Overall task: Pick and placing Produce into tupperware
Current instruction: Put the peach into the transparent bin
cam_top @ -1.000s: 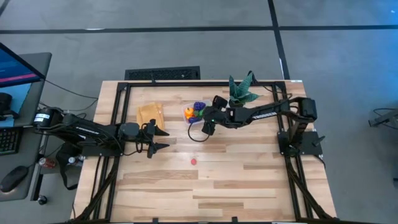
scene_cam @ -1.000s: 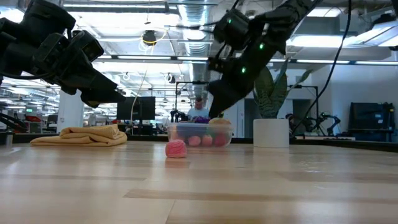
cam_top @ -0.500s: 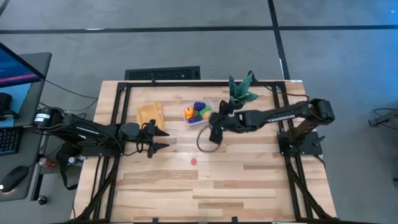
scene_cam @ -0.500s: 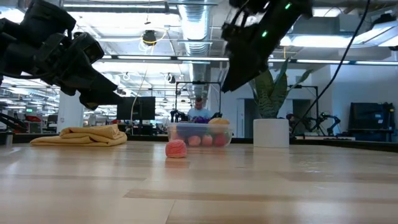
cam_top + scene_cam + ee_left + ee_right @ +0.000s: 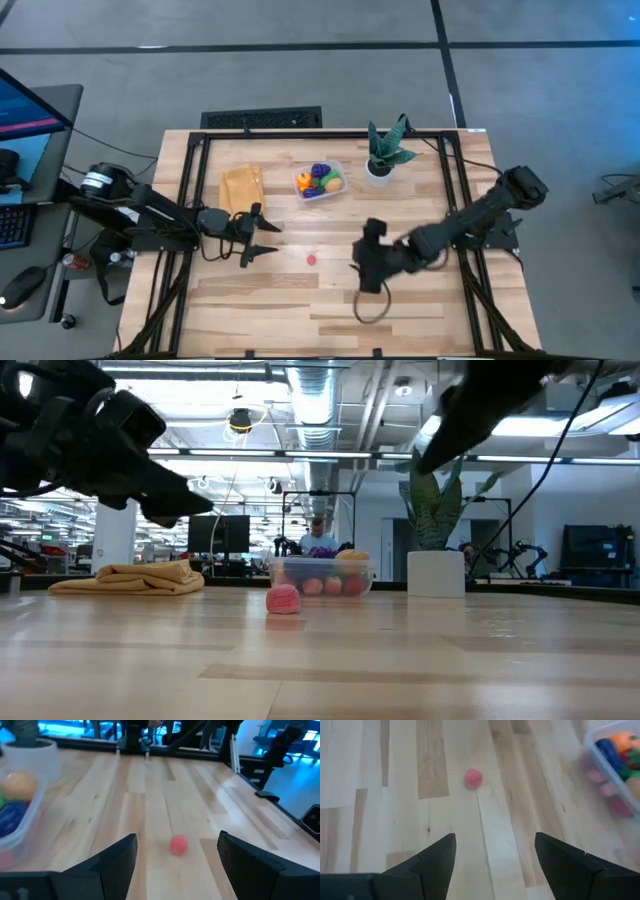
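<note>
We find one piece of produce outstanding: a small pink-red ball [image 5: 312, 258] lying alone on the bare table [image 5: 420, 310], just below centre of the high view, well apart from the tupperware [image 5: 320, 181], which sits above it toward the upper middle and already holds orange, purple and green pieces. The ball is round, so we record no long axis to align with. The left gripper [image 5: 262, 237] hangs to the left of the ball with its jaws apart and empty; in the left wrist view the ball [image 5: 178, 844] lies ahead, between the two fingers. The right gripper [image 5: 366, 257] stands to the right of the ball, jaws likewise apart and empty. We judge both within reach, the left better lined up on it.
</note>
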